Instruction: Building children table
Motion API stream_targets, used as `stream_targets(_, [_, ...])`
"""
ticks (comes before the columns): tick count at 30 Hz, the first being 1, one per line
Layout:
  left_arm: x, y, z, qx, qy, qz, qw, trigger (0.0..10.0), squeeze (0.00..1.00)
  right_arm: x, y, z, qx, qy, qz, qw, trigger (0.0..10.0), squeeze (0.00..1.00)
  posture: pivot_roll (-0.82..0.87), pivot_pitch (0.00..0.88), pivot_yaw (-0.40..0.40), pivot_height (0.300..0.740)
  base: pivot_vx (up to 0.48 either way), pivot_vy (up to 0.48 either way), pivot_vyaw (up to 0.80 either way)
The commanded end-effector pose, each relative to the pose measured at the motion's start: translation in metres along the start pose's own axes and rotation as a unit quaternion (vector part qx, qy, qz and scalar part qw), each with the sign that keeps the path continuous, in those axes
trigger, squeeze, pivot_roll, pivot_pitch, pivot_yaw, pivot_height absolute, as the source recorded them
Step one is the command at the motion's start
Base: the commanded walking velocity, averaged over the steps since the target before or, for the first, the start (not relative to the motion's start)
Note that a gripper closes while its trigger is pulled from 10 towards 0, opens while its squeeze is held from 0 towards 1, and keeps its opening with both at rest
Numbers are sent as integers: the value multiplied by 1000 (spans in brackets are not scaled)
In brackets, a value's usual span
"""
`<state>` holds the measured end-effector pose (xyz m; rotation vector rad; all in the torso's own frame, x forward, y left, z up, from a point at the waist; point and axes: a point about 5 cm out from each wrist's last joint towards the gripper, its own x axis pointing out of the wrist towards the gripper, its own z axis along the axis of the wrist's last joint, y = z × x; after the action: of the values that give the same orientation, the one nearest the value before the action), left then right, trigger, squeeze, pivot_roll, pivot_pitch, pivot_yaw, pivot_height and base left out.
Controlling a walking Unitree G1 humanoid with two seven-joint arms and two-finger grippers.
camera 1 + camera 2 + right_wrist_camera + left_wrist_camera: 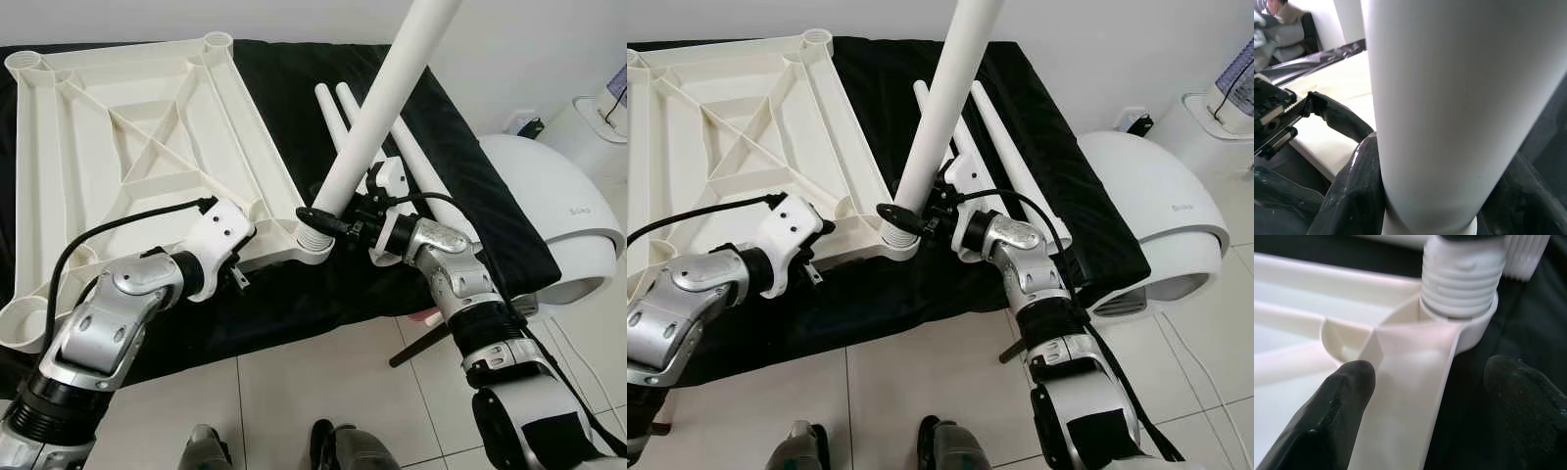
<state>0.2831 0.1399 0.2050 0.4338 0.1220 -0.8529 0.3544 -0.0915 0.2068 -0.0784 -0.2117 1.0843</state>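
A white table top (127,147) lies upside down on a black cloth (294,78), ribs facing up. A long white leg (387,93) leans up and away from the near right corner socket (315,240), with its threaded end (1462,281) sitting in that socket. My right gripper (328,217) is shut on the leg just above the thread, and its fingers (1352,186) wrap the tube. My left gripper (1425,401) is open at the table top's near edge beside the socket. Its fingers (1337,401) straddle the rim. Three spare legs (1009,147) lie on the cloth behind.
A white rounded appliance (549,206) stands close on the right. The cloth's front edge hangs over a light tiled floor (323,372). A dark rod (416,348) rests on the floor under my right arm. My feet (333,450) are near the bottom.
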Motion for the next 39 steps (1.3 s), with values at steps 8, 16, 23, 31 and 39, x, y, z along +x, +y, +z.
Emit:
stream_targets(8, [-1,13,39,-14,-97,-8,995,10000,0,2,-16,14,17,-22,-23,999,10000,0,106,174,-92,740,0,0,0])
stream_targets(16, [2,21,70,-28,-169,-15,985,10000,0,1,-26,20,-1,-24,-41,999,10000,0,111,153,-93,740,0,0,0])
stream_targets(23, [7,25,102,-34,-233,-40,971,10000,0,2,-30,25,-30,-10,-32,999,10000,0,109,138,-90,740,0,0,0])
stream_targets(31, [16,22,145,-11,-292,-91,952,10000,0,-1,-28,28,-56,25,49,997,10000,0,108,115,-88,740,0,0,0])
stream_targets(39, [22,23,160,2,-299,-113,948,10000,0,-3,-27,28,-72,49,83,993,10000,0,101,114,-84,740,0,0,0])
